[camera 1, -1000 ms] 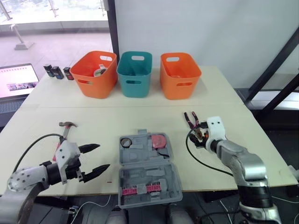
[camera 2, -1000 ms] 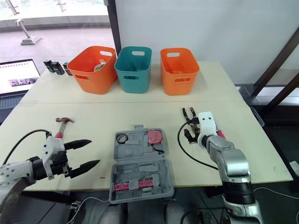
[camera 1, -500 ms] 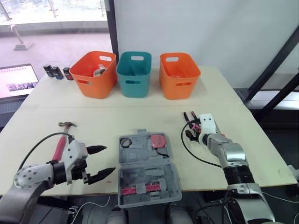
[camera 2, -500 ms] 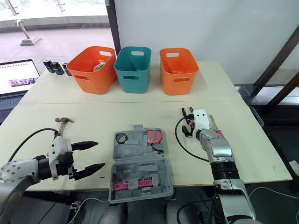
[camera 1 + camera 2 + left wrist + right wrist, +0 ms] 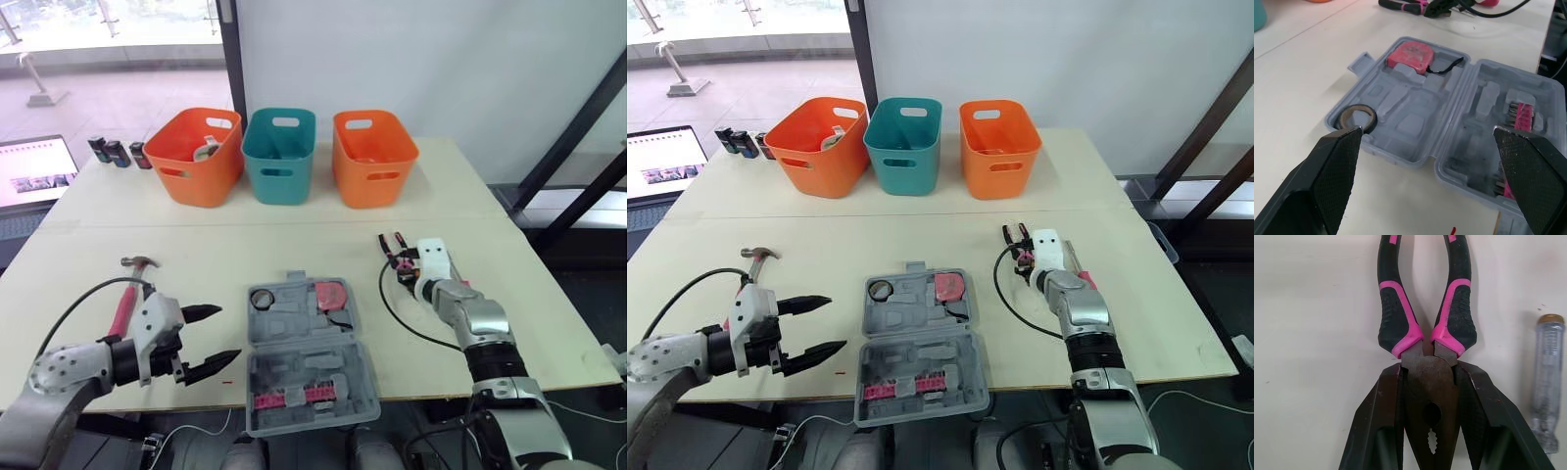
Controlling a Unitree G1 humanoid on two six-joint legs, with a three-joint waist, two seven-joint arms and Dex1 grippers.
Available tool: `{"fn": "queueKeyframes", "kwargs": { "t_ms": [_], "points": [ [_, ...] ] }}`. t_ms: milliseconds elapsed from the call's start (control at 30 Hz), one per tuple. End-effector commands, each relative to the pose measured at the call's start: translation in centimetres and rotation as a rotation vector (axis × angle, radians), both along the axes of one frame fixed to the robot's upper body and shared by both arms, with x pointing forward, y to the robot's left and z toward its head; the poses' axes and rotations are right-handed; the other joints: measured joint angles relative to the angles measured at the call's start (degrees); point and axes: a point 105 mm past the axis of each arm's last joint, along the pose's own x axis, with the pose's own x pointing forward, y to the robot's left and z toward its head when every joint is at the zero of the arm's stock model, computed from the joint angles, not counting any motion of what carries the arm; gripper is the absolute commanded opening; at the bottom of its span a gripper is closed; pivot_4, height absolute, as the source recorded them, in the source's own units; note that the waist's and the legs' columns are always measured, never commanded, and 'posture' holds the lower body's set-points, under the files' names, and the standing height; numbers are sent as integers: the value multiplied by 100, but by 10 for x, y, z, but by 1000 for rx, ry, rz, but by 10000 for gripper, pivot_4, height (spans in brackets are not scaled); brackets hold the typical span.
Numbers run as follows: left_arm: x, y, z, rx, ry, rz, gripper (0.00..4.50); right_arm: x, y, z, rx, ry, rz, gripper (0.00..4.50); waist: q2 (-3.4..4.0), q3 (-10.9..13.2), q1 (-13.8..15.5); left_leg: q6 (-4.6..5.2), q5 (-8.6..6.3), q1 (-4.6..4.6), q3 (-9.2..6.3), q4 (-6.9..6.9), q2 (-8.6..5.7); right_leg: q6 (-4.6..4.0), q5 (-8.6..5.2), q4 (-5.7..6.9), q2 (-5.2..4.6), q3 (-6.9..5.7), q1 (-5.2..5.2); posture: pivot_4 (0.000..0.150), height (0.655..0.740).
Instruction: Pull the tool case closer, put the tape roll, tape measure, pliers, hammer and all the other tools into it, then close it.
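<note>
The right tool is pinched on the head of the pliers, one black finger against each side, while the pliers lie flat on the surface to the right of the tool case. The case lies open at the front middle, with the tape roll and tape measure already in its far half. The left tool hovers with its fingers spread wide just left of the case, the hammer lying beside it. The main risk, as I judge it, is the grip point: held by the smooth metal head, with the long pink-and-black handles sticking out ahead, the pliers could pivot or slide free on the lift. The handles are splayed too, so they may catch on the moulded pockets. A clear-handled screwdriver lies just beside the right finger and could be nudged and roll. The case's near half appears to hang past the front edge — a hard press there might tip it. No brand, label or writing is legible on any tool or on the case.
</note>
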Motion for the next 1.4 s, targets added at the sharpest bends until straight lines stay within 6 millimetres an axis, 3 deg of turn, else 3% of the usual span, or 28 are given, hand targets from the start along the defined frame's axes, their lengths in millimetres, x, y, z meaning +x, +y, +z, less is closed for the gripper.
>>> {"fn": "queueKeyframes", "kwargs": {
  "t_ms": [33,167,267,367,500,633,800,967,1400],
  "points": [
    [5,6,8,3,-39,21,45000,3,18,58,-2,-236,102,9767,16,10,1,0,0,-1,0,0,0,1,0,0,0,0,-1,1500,7400],
    [10,19,10,-13,-46,75,45000,-25,58,100,-37,-341,369,9767,31,21,-7,0,0,-2,0,-3,0,11,-1,1,0,2,-5,1500,7400],
    [9,27,8,-40,-31,116,45000,-53,92,116,-54,-319,597,9767,30,20,-3,0,0,-1,-2,-11,3,13,-3,2,2,0,-8,1500,7400],
    [-1,37,1,-32,5,134,45000,-83,131,121,-140,-232,870,9767,31,22,-32,0,0,-1,-1,-9,4,12,-4,2,2,2,-8,1500,7400],
    [-13,45,-6,5,41,112,45000,-106,158,118,-258,-114,1098,9767,29,25,-18,0,-1,-2,-3,-6,6,3,-1,2,1,-1,-16,1500,7400],
    [-23,57,-13,48,77,99,45000,-107,171,111,-459,-12,1228,9767,22,28,7,-3,-2,-4,1,2,6,-11,5,-15,-4,-2,-35,1500,7400],
    [-27,59,-13,77,76,73,45000,-99,171,97,-627,112,1272,9767,16,28,6,-4,-3,-17,7,-3,5,-15,7,-18,-8,-1,-51,1500,7400],
    [-28,49,-2,50,30,34,45000,-92,179,93,-659,153,1285,9767,16,29,-6,-8,6,-96,3,5,6,-8,11,20,0,0,-118,1500,7400],
    [-32,41,9,-48,-107,-36,45000,-79,192,71,-696,213,1311,9767,15,28,-2,-12,9,-92,0,21,7,-1,9,54,4,-4,-119,1500,7400]
  ]
}}
